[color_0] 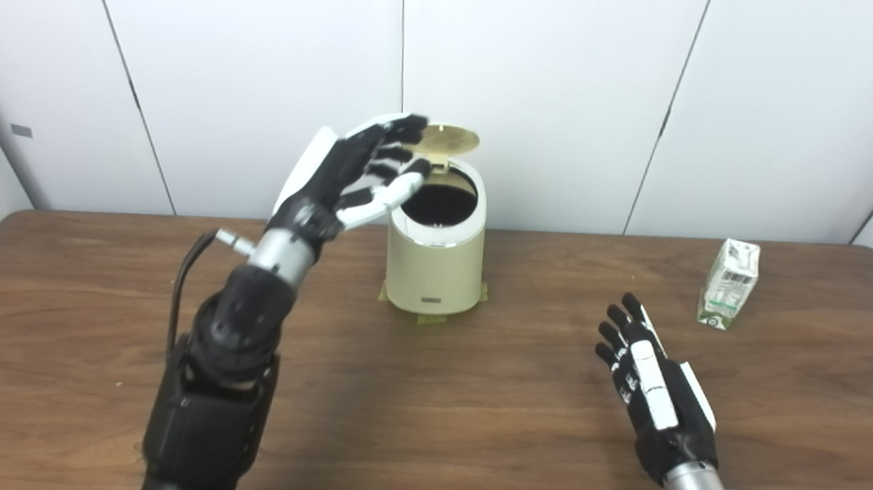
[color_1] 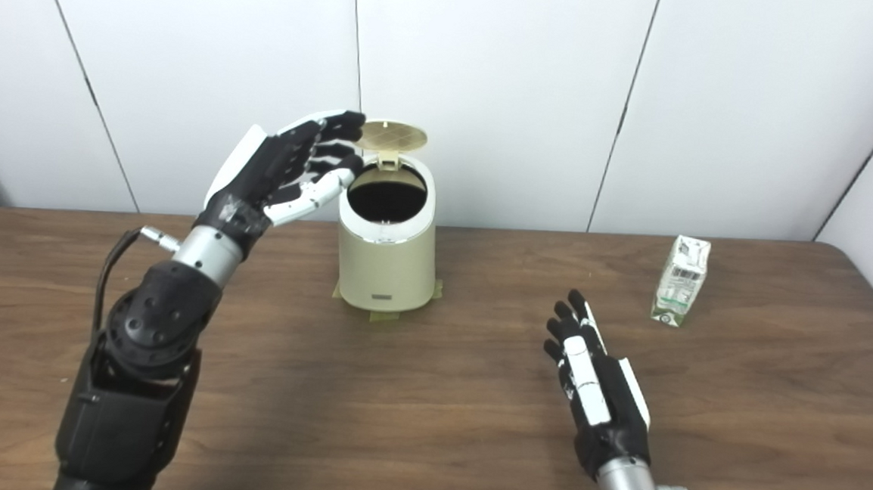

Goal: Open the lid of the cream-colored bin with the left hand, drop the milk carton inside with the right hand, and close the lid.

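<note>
The cream-colored bin [color_0: 435, 264] stands at the middle back of the table, its round lid [color_0: 449, 140] tipped up and its dark inside showing. My left hand [color_0: 353, 179] is raised just left of the bin's rim, fingers apart, fingertips close to the lid's edge, holding nothing. The milk carton [color_0: 730, 284] stands upright at the right of the table. My right hand [color_0: 651, 383] is open and flat, low over the table, below and left of the carton, well apart from it.
The brown wooden table [color_0: 427, 396] runs across the whole view, with a white panelled wall [color_0: 537, 84] behind it. Tape patches [color_0: 432, 319] show at the bin's base.
</note>
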Action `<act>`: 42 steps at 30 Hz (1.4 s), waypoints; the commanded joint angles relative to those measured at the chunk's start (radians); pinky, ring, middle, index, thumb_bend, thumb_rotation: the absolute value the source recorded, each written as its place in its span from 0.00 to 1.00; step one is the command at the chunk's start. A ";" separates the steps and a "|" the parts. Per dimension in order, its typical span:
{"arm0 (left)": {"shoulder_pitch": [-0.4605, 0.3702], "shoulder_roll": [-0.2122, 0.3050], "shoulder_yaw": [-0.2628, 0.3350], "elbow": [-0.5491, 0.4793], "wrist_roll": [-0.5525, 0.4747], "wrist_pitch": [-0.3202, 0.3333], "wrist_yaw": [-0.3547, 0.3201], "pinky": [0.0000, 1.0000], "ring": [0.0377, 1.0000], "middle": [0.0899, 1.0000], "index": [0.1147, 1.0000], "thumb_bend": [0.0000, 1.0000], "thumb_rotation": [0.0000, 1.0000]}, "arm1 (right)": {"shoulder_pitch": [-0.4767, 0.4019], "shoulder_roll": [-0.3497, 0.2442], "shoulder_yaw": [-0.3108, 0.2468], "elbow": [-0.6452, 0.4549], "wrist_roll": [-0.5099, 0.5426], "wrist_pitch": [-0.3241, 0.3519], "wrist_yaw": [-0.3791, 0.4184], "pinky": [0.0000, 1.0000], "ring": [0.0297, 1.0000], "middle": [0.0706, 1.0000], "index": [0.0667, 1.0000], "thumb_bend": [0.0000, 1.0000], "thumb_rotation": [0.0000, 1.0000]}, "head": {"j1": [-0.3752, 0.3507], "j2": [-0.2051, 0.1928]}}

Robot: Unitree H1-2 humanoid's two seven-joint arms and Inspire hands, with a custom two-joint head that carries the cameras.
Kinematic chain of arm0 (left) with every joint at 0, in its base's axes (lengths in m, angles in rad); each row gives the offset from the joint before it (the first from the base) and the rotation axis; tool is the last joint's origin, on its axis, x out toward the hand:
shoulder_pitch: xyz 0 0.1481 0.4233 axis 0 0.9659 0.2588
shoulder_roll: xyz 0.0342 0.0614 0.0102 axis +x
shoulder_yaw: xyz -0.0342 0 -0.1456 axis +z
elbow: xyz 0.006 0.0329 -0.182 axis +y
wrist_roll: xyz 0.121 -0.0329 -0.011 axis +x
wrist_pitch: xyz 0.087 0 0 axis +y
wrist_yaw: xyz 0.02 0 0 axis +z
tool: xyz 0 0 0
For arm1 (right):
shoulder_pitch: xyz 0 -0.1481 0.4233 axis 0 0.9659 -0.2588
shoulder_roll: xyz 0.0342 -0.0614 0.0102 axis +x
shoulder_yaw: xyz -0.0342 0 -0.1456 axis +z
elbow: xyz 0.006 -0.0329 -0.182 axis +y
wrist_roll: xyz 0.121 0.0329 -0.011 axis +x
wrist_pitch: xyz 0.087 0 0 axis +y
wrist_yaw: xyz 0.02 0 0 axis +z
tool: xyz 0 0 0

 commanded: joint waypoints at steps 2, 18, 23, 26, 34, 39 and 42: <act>0.037 -0.010 0.016 -0.105 -0.049 0.026 0.016 0.73 0.80 0.83 0.85 0.38 0.58 | -0.021 -0.005 -0.007 -0.046 0.010 -0.010 0.006 0.95 0.95 0.97 0.97 0.64 0.81 | -0.004 0.001; 0.366 -0.072 0.089 -0.233 -0.214 0.053 0.090 0.87 0.88 0.90 0.93 0.39 0.83 | -0.014 0.005 -0.120 -0.050 0.028 -0.126 -0.063 0.77 0.84 0.88 0.86 0.77 0.28 | -0.047 0.009; 0.396 -0.092 0.094 -0.242 -0.251 0.057 0.110 0.90 0.91 0.92 0.93 0.43 0.88 | -0.005 -0.042 -0.158 -0.101 0.014 -0.141 -0.059 0.66 0.79 0.83 0.81 0.80 0.19 | -0.085 0.016; 0.403 -0.102 0.103 -0.221 -0.275 0.037 0.125 0.90 0.91 0.92 0.93 0.45 0.86 | 0.001 -0.070 -0.203 -0.137 0.009 -0.101 -0.088 0.71 0.78 0.81 0.78 0.84 0.15 | -0.114 0.017; 0.419 -0.111 0.141 -0.181 -0.338 -0.003 0.153 0.91 0.92 0.93 0.93 0.47 0.82 | 0.009 -0.169 -0.298 -0.175 -0.033 -0.035 -0.125 0.72 0.78 0.82 0.78 0.86 0.12 | -0.254 0.016; 0.405 -0.097 0.126 -0.213 -0.341 0.014 0.159 0.93 0.93 0.93 0.95 0.46 0.82 | -0.025 -0.219 -0.316 -0.156 -0.101 0.011 -0.151 0.74 0.76 0.80 0.78 0.90 0.18 | -0.296 0.011; 0.390 -0.066 0.110 -0.231 -0.326 0.026 0.151 0.93 0.93 0.93 0.95 0.46 0.83 | -0.055 -0.250 -0.317 -0.106 -0.136 0.006 -0.154 0.75 0.77 0.81 0.79 0.90 0.18 | -0.304 0.011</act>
